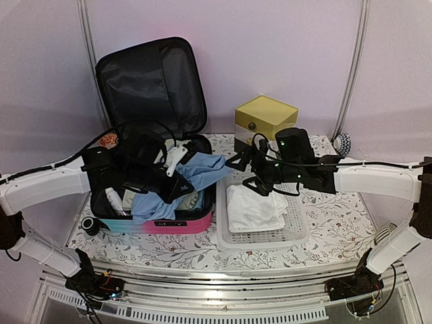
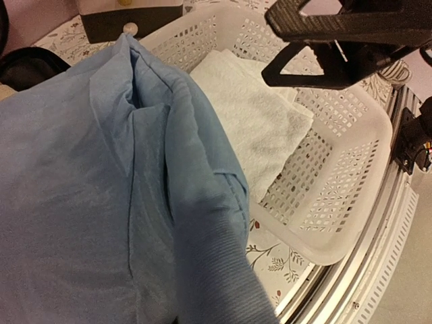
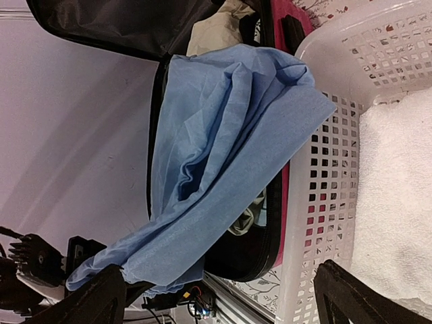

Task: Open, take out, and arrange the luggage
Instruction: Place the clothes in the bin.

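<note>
The luggage [image 1: 172,223] lies open at the left of the table, its turquoise-to-pink shell facing me and its black-lined lid [image 1: 152,81] standing up against the wall. Clothes fill the shell. My left gripper [image 1: 162,185] is above it, shut on a light blue garment [image 1: 202,172]. That garment [image 2: 101,202] covers the left fingers in the left wrist view. The garment [image 3: 229,135] hangs over the suitcase's right rim toward the basket. My right gripper [image 1: 244,173] is open beside the garment's free end, nothing between its fingers [image 3: 101,300].
A white mesh basket [image 1: 297,233] holding a folded white towel [image 1: 253,206] stands right of the suitcase. A yellow-topped drawer box [image 1: 265,115] sits behind it. A small black round object [image 1: 90,225] lies at the suitcase's front left corner. A patterned ball [image 1: 343,144] is at the far right.
</note>
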